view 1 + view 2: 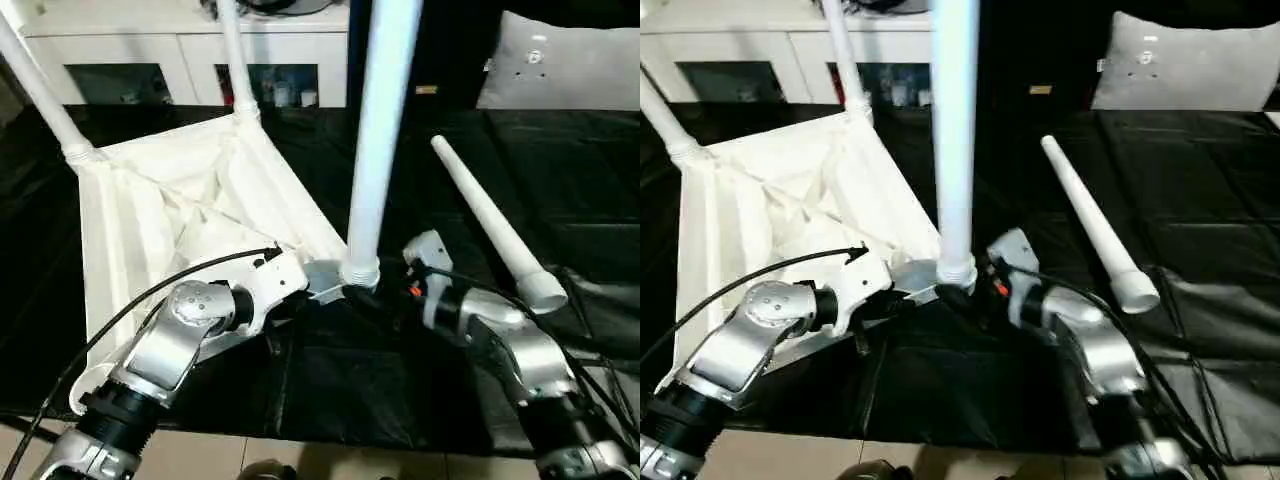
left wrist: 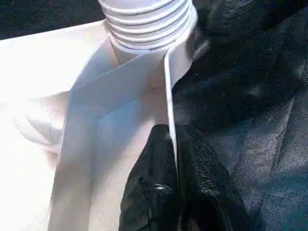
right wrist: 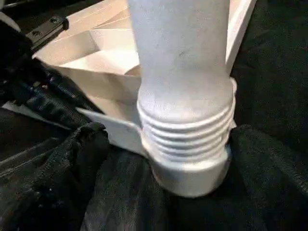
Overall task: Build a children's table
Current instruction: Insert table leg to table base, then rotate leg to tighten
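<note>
**Operator:** Holding the tabletop steady is my left hand's whole job right now. Its two black fingers are pressed together on the thin raised rim, pinching it just beside the near corner socket. The tabletop lies upside down on the black cloth, ribs facing up, so the sockets can take legs from above.

**Observer:** And the leg at that near socket?

**Operator:** That third leg stands upright in it. The threaded collar is still showing above the socket, so I judge it is not fully seated. Pinching the rim there should keep the corner from turning or lifting while the leg goes in.

**Observer:** What is your right hand doing?

**Operator:** My right arm reaches in toward the foot of that leg, on the side of the socket away from my left hand. Its fingers are spread around the foot, not yet closed on anything.

**Observer:** The rest of the parts?

**Operator:** Two legs already stand in the sockets at the tabletop's far end. The fourth leg lies loose on the cloth, well beyond the near socket on my right side, within reach for the last corner.
</note>
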`<state>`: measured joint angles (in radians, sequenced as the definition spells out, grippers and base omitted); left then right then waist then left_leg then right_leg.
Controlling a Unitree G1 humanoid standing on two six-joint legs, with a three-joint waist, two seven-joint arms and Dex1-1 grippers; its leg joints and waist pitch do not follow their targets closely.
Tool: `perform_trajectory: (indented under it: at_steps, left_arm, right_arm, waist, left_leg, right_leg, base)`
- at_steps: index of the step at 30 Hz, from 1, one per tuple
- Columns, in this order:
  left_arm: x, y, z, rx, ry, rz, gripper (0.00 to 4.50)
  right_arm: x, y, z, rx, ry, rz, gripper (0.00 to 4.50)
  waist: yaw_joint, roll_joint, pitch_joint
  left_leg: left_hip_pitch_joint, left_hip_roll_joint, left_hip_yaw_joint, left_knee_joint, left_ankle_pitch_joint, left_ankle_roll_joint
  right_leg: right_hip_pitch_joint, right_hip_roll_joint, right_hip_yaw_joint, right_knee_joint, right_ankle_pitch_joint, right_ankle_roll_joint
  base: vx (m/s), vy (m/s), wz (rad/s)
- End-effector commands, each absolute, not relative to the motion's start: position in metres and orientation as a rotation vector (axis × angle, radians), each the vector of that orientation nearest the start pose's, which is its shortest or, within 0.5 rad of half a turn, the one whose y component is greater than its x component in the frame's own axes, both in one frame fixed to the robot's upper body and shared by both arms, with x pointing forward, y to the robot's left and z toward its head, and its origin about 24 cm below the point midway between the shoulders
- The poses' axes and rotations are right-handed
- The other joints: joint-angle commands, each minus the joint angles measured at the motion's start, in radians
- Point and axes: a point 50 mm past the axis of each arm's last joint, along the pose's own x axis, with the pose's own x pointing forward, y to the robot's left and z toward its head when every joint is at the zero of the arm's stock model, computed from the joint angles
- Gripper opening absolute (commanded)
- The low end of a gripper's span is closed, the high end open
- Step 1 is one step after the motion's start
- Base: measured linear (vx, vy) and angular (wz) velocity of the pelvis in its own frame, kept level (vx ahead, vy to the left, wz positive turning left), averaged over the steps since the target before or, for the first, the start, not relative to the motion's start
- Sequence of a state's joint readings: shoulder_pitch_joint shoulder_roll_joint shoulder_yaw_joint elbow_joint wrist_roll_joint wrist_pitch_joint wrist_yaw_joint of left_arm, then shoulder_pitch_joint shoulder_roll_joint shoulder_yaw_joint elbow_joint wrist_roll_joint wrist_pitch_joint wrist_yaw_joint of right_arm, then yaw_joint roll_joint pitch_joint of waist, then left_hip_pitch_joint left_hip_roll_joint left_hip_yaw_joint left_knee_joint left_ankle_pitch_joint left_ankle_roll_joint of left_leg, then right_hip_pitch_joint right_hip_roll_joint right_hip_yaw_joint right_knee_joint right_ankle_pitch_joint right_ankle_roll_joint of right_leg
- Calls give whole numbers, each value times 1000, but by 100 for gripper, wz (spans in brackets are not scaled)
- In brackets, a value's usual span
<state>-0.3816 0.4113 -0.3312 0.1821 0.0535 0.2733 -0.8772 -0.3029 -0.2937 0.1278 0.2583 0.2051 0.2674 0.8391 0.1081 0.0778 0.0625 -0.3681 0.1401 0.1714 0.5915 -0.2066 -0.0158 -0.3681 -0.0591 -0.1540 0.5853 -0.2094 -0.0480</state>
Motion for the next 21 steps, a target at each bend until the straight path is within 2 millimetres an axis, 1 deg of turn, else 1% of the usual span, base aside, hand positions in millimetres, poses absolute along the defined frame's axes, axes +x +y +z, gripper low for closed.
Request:
perform_trajectory:
  at_steps: [1, 3, 5, 6, 7, 8, 10, 11, 14, 16, 17, 18, 20, 21]
  left_arm:
    - [296, 135, 57, 564, 363, -1062, 0]
    - [295, 136, 56, 575, 360, -1085, 0]
    - [295, 135, 56, 584, 346, -1126, 0]
    - [294, 134, 55, 590, 342, -1154, 0]
    - [293, 133, 55, 598, 336, -1187, 0]
    - [292, 133, 54, 602, 332, -1200, 0]
    - [291, 131, 54, 613, 331, -1234, 0]
    - [290, 131, 54, 620, 330, -1247, 0]
    - [289, 130, 53, 639, 332, -1282, 0]
    - [288, 130, 52, 653, 336, -1306, 0]
    - [288, 130, 52, 655, 336, -1308, 0]
    - [287, 130, 52, 659, 336, -1320, 0]
    - [287, 130, 52, 662, 335, -1330, 0]
    - [287, 129, 52, 664, 332, -1345, 0]
  right_arm:
    - [281, -140, 33, -32, 337, 945, 445]
    - [279, -144, 36, -52, 315, 944, 445]
    - [280, -150, 40, -114, 264, 924, 445]
    - [280, -153, 44, -151, 238, 931, 445]
    - [280, -155, 47, -186, 218, 943, 445]
    - [280, -156, 48, -197, 218, 947, 445]
    - [280, -158, 53, -227, 208, 979, 445]
    - [281, -159, 56, -241, 199, 988, 445]
    - [285, -160, 64, -265, 152, 993, 445]
    - [286, -157, 69, -264, 125, 1025, 445]
    - [286, -157, 69, -266, 122, 1030, 445]
    - [286, -155, 69, -278, 116, 1041, 445]
    - [286, -155, 69, -288, 110, 1048, 445]
    - [287, -153, 69, -302, 104, 1058, 445]
  waist:
    - [4, -5, -65]
    - [6, -2, -66]
    - [8, -2, -72]
    - [8, -2, -72]
    - [8, -2, -74]
    - [9, -2, -76]
    - [11, -2, -77]
    - [12, -4, -76]
    - [17, -5, -77]
    - [18, -6, -76]
    - [21, -4, -76]
    - [22, -7, -76]
    - [32, -5, -75]
    - [33, -9, -76]
  left_leg:
    - [7, 121, -56, -71, -182, 63]
    - [9, 123, -56, -70, -173, 65]
    - [6, 124, -56, -67, -138, 71]
    - [5, 123, -56, -66, -131, 75]
    - [3, 120, -54, -62, -122, 81]
    - [4, 121, -54, -61, -108, 87]
    - [4, 124, -55, -59, -106, 99]
    - [4, 123, -54, -59, -104, 107]
    - [4, 123, -53, -57, -100, 113]
    - [6, 126, -54, -57, -104, 111]
    - [7, 127, -53, -57, -111, 107]
    - [7, 127, -53, -57, -111, 106]
    - [10, 128, -51, -55, -119, 96]
    - [10, 128, -51, -55, -119, 94]
  right_leg:
    - [46, -145, 101, -83, -236, -97]
    - [44, -142, 100, -82, -222, -100]
    - [45, -142, 100, -70, -150, -111]
    - [45, -142, 100, -69, -136, -114]
    - [46, -144, 99, -68, -117, -115]
    - [47, -142, 98, -63, -88, -119]
    - [47, -141, 97, -59, -66, -126]
    - [48, -141, 97, -58, -57, -131]
    - [47, -142, 96, -59, -71, -133]
    - [45, -140, 96, -58, -84, -135]
    - [45, -142, 98, -57, -95, -135]
    - [44, -142, 98, -58, -98, -136]
    - [41, -143, 101, -58, -115, -137]
    - [41, -143, 101, -58, -116, -137]
  base:
    - [0, 0, 0]
    - [0, 0, 0]
    - [0, 0, 0]
    - [0, 0, 0]
    - [0, 0, 0]
    - [0, 0, 0]
    - [0, 0, 0]
    - [0, 0, 0]
    - [0, 0, 0]
    - [0, 0, 0]
    - [0, 0, 0]
    - [0, 0, 0]
    - [0, 0, 0]
    - [0, 0, 0]
